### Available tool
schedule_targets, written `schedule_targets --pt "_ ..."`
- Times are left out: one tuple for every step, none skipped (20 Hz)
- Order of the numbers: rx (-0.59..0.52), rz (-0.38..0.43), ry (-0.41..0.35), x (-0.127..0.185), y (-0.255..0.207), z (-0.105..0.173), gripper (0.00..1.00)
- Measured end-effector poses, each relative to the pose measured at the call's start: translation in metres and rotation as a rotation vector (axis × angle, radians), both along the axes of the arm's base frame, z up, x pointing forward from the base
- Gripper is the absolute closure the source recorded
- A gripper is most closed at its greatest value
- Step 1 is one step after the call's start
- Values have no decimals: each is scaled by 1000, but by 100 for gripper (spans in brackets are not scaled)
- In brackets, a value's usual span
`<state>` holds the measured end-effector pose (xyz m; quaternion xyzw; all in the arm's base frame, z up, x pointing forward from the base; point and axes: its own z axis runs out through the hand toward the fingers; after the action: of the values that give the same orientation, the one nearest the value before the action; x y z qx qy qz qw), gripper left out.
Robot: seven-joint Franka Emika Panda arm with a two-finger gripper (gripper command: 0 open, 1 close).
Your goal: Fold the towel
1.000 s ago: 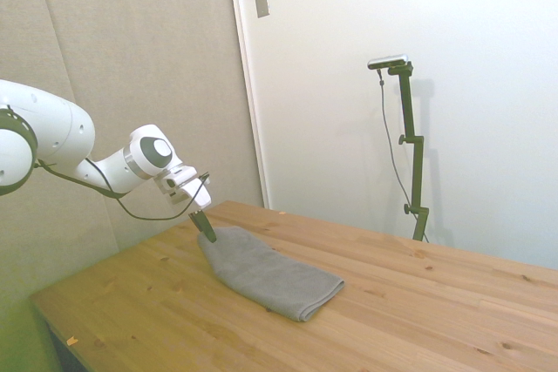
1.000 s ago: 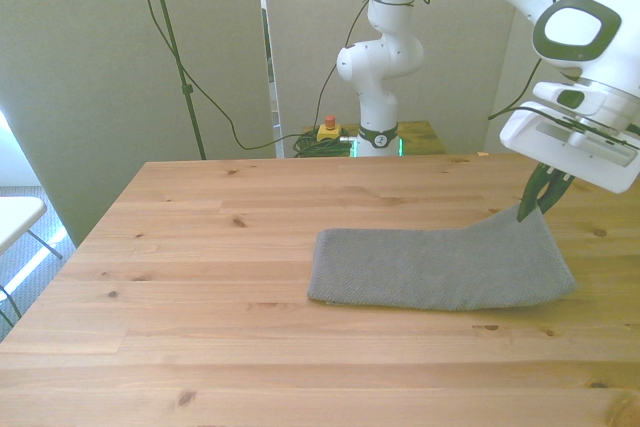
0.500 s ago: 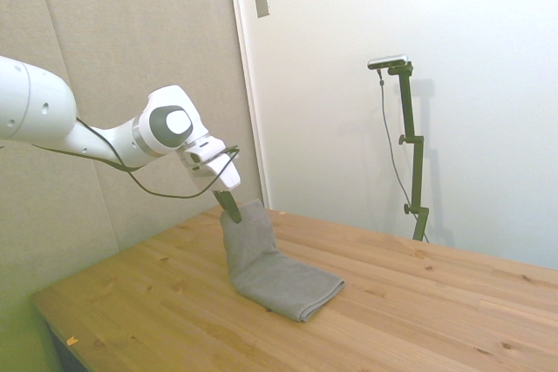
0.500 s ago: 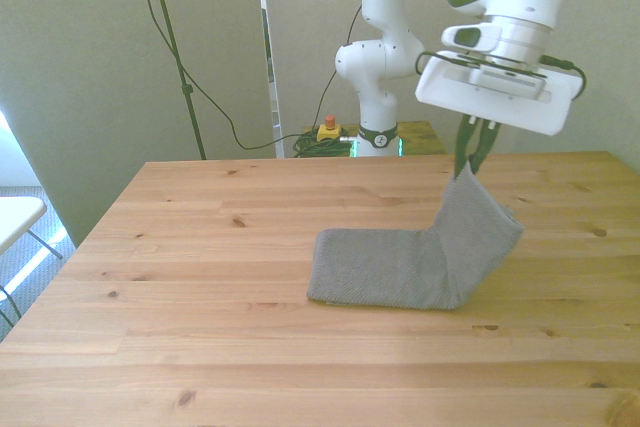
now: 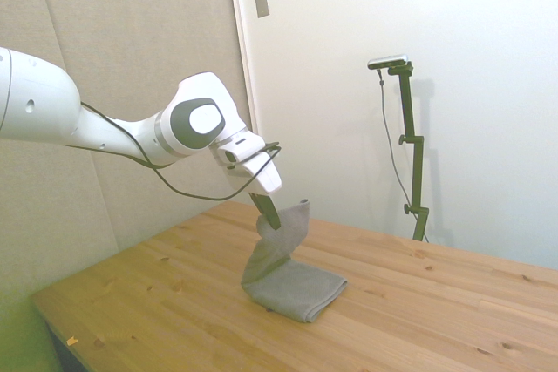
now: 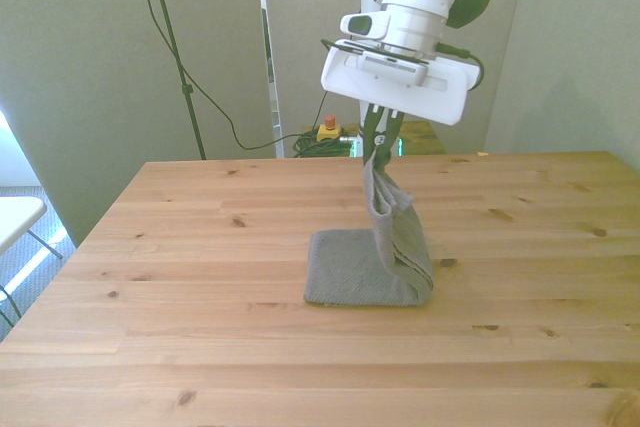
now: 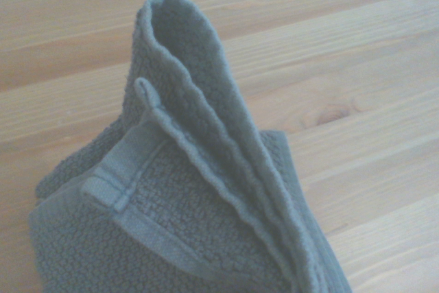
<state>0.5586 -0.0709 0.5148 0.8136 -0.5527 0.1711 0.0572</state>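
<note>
The towel is hanging from my gripper, whose fingers are pinched together on one end of the grey cloth, holding it up above the wooden table. I am seeing that raised end standing nearly upright and drooping in loose layers, while the other end is lying flat on the table, directly below the gripper. Close up, the wrist view is showing the towel's folded edges and a stitched hem.
</note>
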Motion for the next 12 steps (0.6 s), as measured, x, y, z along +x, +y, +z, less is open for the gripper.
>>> schedule_targets --pt "1 -7 2 -4 -6 -2 100" --pt "2 -13 5 -8 -11 -6 100" --pt "4 -19 10 -11 -15 -11 0" --pt "6 -24 13 -13 -19 -17 0" --pt "8 -30 15 -14 -23 -21 0" --pt "9 -36 15 -15 -28 -26 0" --pt "10 -41 18 -15 -33 -29 0" --pt "11 -44 21 -15 -37 -32 0" --pt "14 -46 23 -14 -40 -34 0" --pt "18 -47 25 -14 -42 -36 0" --pt "23 -47 26 -14 -43 -38 0" --pt "24 -47 28 -14 -44 -38 0"
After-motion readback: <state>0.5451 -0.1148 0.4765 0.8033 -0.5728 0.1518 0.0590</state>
